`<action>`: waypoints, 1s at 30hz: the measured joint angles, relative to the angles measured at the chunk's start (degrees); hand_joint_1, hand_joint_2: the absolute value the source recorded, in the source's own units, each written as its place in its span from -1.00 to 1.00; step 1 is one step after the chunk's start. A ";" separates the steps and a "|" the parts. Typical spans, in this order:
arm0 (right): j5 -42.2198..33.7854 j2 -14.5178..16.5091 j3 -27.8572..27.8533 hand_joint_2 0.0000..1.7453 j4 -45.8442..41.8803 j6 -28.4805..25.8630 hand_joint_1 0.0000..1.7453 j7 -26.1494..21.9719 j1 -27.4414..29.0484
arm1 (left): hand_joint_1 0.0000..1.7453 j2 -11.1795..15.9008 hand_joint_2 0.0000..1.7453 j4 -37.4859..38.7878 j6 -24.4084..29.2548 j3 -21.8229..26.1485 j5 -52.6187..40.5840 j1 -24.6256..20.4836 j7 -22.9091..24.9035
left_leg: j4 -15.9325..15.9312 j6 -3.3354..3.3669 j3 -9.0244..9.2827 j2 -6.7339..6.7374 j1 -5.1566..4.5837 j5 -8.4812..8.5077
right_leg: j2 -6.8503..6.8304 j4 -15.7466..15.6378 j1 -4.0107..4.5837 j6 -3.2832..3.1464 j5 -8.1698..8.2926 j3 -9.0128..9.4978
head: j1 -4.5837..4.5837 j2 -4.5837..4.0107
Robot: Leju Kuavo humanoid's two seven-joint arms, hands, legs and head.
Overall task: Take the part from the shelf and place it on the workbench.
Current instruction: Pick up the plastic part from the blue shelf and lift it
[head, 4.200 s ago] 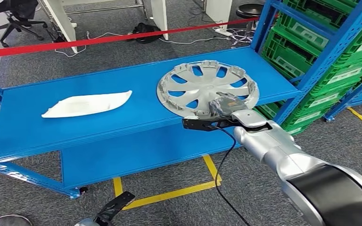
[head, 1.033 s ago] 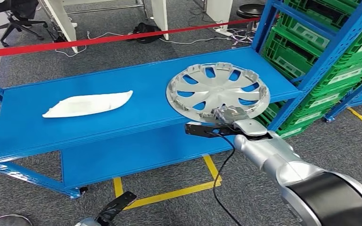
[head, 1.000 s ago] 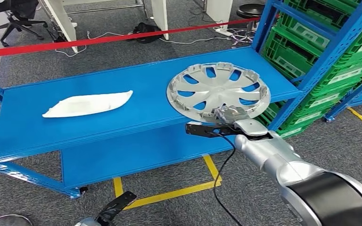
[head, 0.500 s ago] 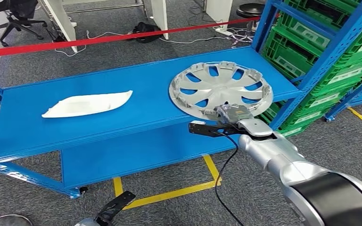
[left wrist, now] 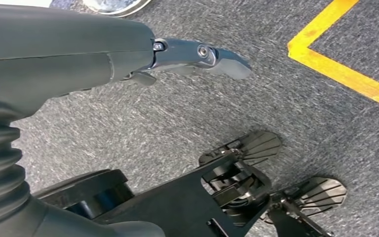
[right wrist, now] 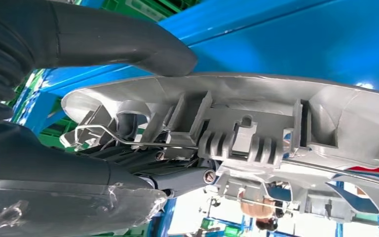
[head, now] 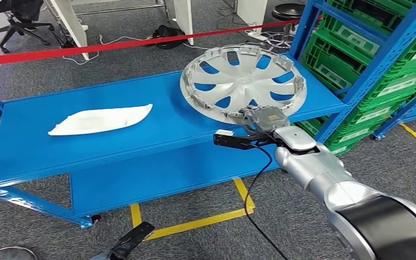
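Hubcap (head: 243,82) tilted up off the blue shelf (head: 141,130), near rim clamped in the right hand (head: 262,120), thumb (right wrist: 128,44) over the edge. Lifting step, with the far rim raised. Next: clear the shelf, carry toward the workbench. Left hand (left wrist: 128,54) slack, fingers apart, above the floor.

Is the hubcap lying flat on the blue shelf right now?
No, the hubcap is tilted up off the blue shelf, gripped at its near rim by the right hand.
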 joint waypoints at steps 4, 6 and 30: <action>0.02 -0.05 0.08 1.00 -0.81 -0.27 1.00 -0.25 0.00 | -1.00 0.00 1.00 0.00 0.81 0.01 0.01 0.11 0.00 | 0.00 0.00 0.00 0.00 -0.01 0.00 | 0.01 0.00 -0.01 0.00 0.00 0.00 | 0.00 -0.01; 0.02 -0.05 0.08 1.00 -0.93 -0.27 1.00 -0.28 0.00 | -1.00 0.00 1.00 0.00 0.92 0.01 -0.01 0.12 0.00 | 0.00 0.00 0.00 0.00 -0.01 0.00 | 0.01 0.00 -0.01 0.00 0.00 0.00 | -0.01 -0.01; -5.05 -2.79 3.82 1.00 -22.35 -4.14 1.00 1.34 3.15 | -1.00 -0.05 1.00 0.00 2.69 0.01 0.17 0.95 0.92 | 0.00 0.03 -0.06 0.00 -0.01 -0.02 | 0.01 -0.02 -0.01 0.01 -0.01 -0.07 | -0.01 0.00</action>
